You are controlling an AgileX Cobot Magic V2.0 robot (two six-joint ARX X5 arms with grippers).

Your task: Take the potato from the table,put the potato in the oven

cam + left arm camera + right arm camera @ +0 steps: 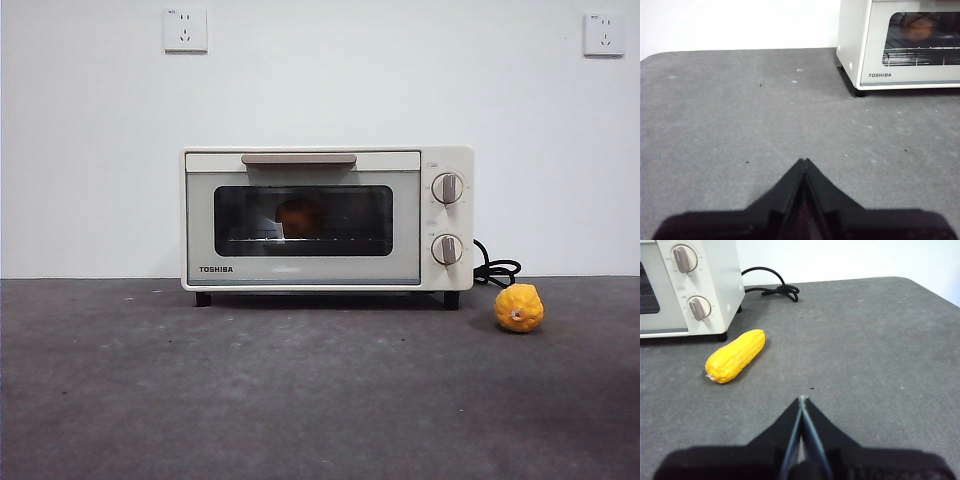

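So the potato (299,217) is sitting inside the oven (326,220) already, on the wire rack behind the dark glass, and the door looks shut with the beige handle (298,159) up top. From where I am that reads as job basically done, nothing left on the table (300,400) for me to fetch

My left gripper (804,161) has its jaws pressed together, holding nothing, hovering over bare table. My right gripper (802,399) is the same, tips closed to a point, empty. Neither is near the oven door

If there were any move left it'd turn on this: the potato lies ahead of my left gripper and off toward the oven side, and the left wrist view actually catches it through the window, so the left arm is the one nearer to it. The right arm faces the knob end (699,307) and the yellow corn cob (735,356) lying just beside the oven's corner, apart from it, plus the black power cord (771,287) behind

Hard to make out: the potato is just a dim orange-brown blob through the glass, so I can't call a long axis on it. The oven is cut off in both wrist views, and I can't tell if the door is fully latched
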